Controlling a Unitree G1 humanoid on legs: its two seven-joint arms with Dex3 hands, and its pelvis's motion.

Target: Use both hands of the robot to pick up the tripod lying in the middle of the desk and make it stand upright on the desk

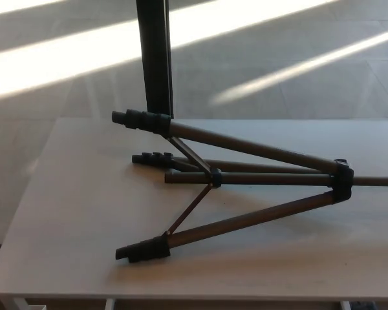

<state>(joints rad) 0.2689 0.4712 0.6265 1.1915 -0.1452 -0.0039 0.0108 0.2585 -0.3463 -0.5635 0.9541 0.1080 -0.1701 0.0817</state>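
A dark tripod (246, 177) lies on its side in the middle of the pale desk (71, 213). Its three legs spread toward the left, with black feet at the far left (139, 120), the middle (152, 159) and near the front edge (142, 250). The legs meet at a black collar (341, 181) on the right, and the centre column runs on past the right edge of the picture. Thin braces join the legs at a small hub (215, 177). Neither of my hands shows in the head view.
A tall black post (155, 58) stands upright behind the desk's far edge, just beyond the tripod's top foot. Beyond the desk lies a sunlit tiled floor (278, 71). The desk's front edge runs along the bottom of the picture.
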